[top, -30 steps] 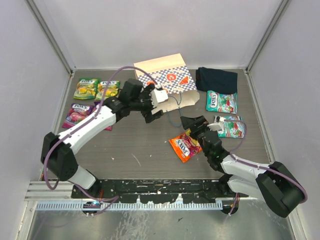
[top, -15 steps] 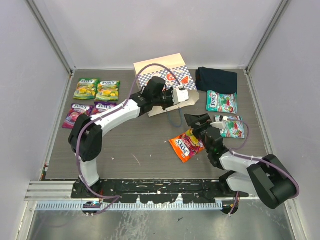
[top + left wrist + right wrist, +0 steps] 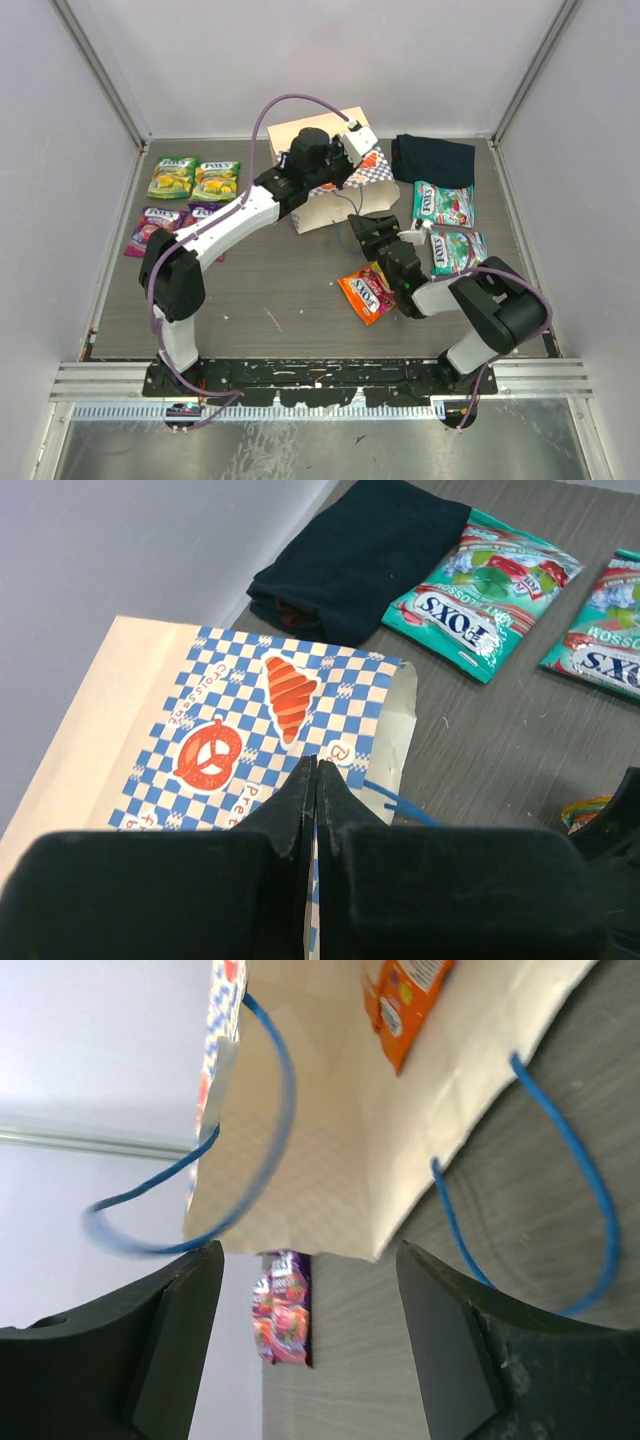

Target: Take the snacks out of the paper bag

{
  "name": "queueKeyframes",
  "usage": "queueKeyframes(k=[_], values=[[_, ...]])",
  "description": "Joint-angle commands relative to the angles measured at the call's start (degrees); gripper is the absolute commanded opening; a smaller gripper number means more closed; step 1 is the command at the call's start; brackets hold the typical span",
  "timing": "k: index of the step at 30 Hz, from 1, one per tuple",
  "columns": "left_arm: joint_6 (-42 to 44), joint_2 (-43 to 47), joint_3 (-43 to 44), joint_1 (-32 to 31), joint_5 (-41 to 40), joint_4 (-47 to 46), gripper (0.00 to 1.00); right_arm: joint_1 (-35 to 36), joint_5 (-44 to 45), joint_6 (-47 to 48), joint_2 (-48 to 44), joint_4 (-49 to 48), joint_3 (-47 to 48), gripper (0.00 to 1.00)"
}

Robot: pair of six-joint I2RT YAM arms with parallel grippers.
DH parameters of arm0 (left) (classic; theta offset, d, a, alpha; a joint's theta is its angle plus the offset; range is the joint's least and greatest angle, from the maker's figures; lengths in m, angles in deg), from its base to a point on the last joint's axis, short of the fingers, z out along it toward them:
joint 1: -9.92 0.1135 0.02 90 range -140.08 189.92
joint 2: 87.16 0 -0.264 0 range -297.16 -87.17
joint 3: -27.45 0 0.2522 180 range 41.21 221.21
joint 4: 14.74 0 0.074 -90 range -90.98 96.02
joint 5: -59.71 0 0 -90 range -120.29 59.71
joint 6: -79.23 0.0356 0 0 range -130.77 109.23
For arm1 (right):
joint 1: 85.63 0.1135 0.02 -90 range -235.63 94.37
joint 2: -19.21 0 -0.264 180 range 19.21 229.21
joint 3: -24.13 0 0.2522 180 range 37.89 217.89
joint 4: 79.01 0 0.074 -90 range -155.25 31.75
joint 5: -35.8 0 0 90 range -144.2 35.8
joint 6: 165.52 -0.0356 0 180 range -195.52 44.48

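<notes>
Right wrist cam: we look into the paper bag (image 3: 330, 1160) mouth, w/ one orange pouch (image 3: 405, 1000) deep inside. Right gripper (image 3: 310, 1260) fingers are spread, just outside the lip. Left gripper (image 3: 316, 780) is pressed together, pinching the bag's top edge. Bag's back is near the rear wall (image 3: 300, 60). Cloth (image 3: 433, 158) & teal pouches (image 3: 443, 203) lie right of the bag, w/ bare table (image 3: 280, 290) front-left.

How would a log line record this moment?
left tool: shut on paper bag | right tool: open at its mouth | orange snack: inside
</notes>
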Motion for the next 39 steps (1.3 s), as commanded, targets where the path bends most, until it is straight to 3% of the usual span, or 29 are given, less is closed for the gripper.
queueKeyframes(k=[1, 14, 24, 25, 26, 27, 28, 30, 34, 39], values=[[-5.4, 2.2, 0.4, 0.3, -5.0, -2.9, 0.00, 0.3, 5.2, -1.4, 4.5, -9.3, 5.6, 0.75], [-11.9, 2.1, 2.7, 0.1, -10.1, 0.1, 0.00, -0.4, 4.1, -5.6, 30.7, -13.4, 26.6, 0.65], [-11.3, 2.3, 4.1, -0.2, -8.0, 5.0, 0.00, -3.3, 8.0, -14.7, 41.6, -2.9, 40.4, 0.66], [-10.3, 2.5, 5.0, -0.2, -7.2, 6.9, 0.03, -3.4, 8.2, -15.5, 42.4, -1.0, 41.9, 0.66], [-8.9, 2.8, 5.4, -0.2, -6.1, 9.2, 0.15, -3.6, 8.3, -16.4, 43.1, 1.0, 43.4, 0.66], [-6.9, 3.4, 5.5, -0.2, -5.1, 11.4, 0.33, -3.7, 8.5, -16.9, 43.8, 3.1, 45.0, 0.67], [-4.6, 4.4, 5.4, -0.1, -4.2, 14.6, 0.60, -3.7, 8.7, -17.4, 44.2, 6.4, 46.3, 0.67], [-0.9, 6.2, 3.8, 0.0, -3.1, 17.7, 0.78, -3.9, 9.2, -18.1, 44.6, 11.0, 48.5, 0.67], [5.3, 10.9, -1.5, 1.1, -0.6, 21.0, 0.91, -4.3, 10.0, -19.0, 45.2, 20.9, 53.2, 0.68], [13.2, 15.0, -5.8, 1.6, 7.7, 26.3, 0.94, -4.7, 10.2, -19.0, 48.5, 35.0, 64.0, 0.68]])
